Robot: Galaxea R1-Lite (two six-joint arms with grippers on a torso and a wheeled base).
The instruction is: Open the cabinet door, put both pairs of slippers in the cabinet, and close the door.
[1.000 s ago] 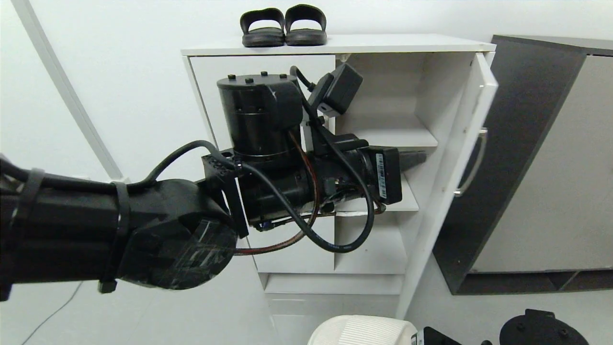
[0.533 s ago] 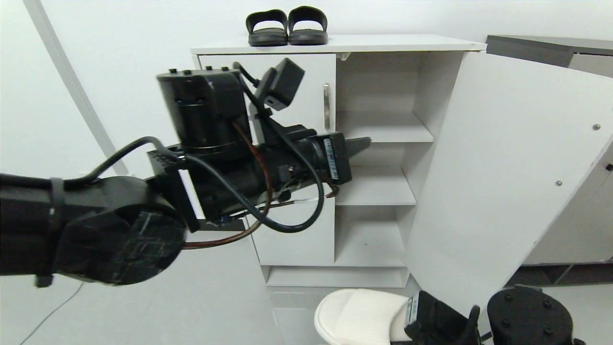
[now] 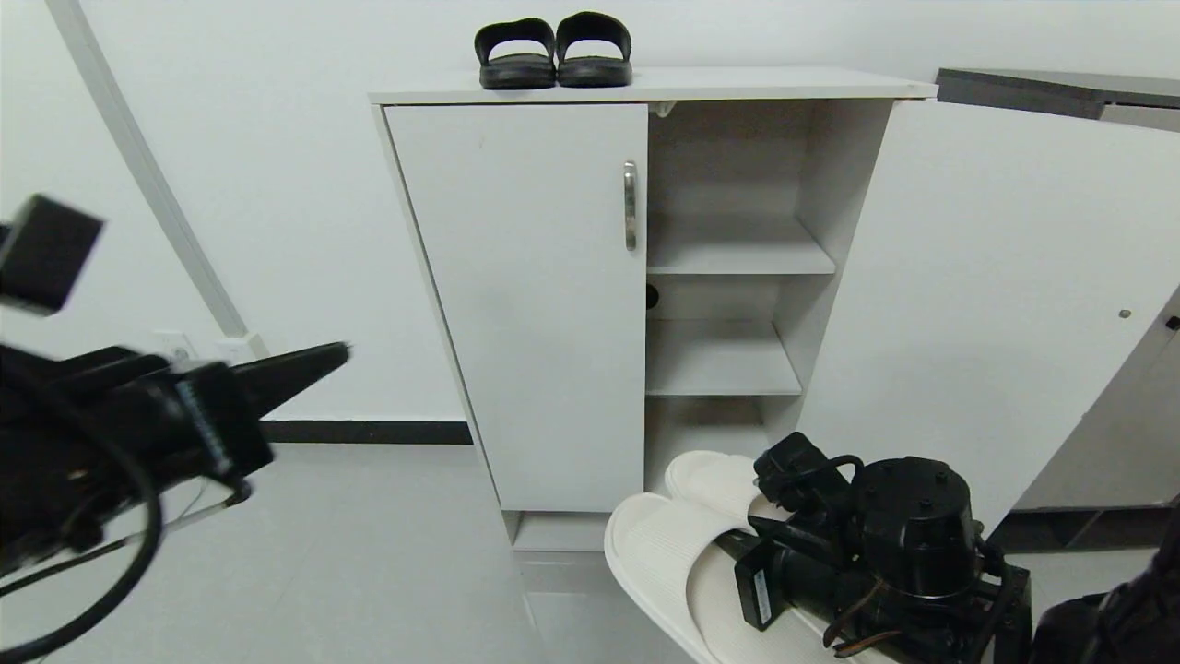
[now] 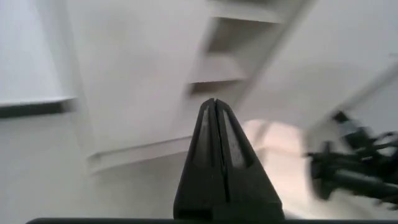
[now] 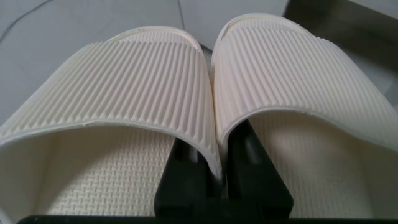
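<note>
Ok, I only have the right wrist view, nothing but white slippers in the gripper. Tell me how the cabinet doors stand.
Observer: The right door is swung wide open; the left door is shut.
Operator: Now find me the other pair.
Observer: The black slippers sit side by side on the cabinet top, above the left door.
Operator: Report the left arm.
Observer: The left gripper is shut with nothing in it, out to the left of the cabinet and apart from it.
</note>
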